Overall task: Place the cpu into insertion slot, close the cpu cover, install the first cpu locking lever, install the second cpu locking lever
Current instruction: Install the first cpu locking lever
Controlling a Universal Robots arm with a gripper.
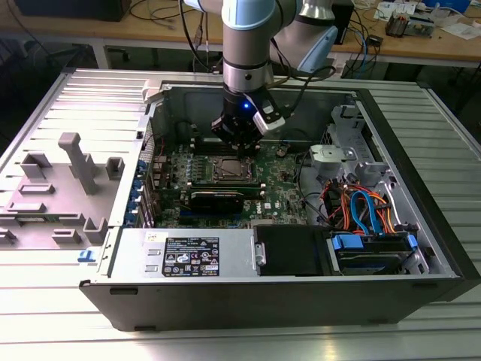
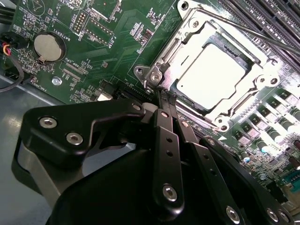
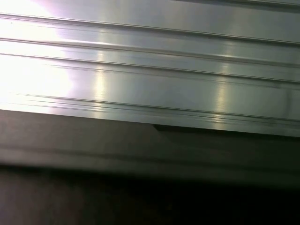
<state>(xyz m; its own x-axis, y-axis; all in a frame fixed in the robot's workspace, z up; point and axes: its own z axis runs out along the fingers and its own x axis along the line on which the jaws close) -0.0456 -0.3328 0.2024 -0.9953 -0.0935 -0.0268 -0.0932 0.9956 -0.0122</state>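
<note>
Gripper (image 2: 164, 101) fingers pinched narrow, holding nothing, tips just beside the corner of the cpu cover (image 2: 185, 51). Cpu (image 2: 211, 70) already in the insertion slot (image 1: 230, 169), cover down over it. Lever work probably: best kept slow, low, square to the rim. Further out, green board (image 2: 61, 18) inside open case (image 1: 421, 188) on ribbed metal table (image 1: 443, 331); cluttered bench (image 1: 458, 41) at back.

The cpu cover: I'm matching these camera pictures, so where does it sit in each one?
Exterior view: cpu cover mid-board, just below the gripper.
Second wrist view: cpu cover frames the cpu, just beyond the gripper.
First wrist view: ribbed metal, no cover.
Shared landmark: the gripper.
</note>
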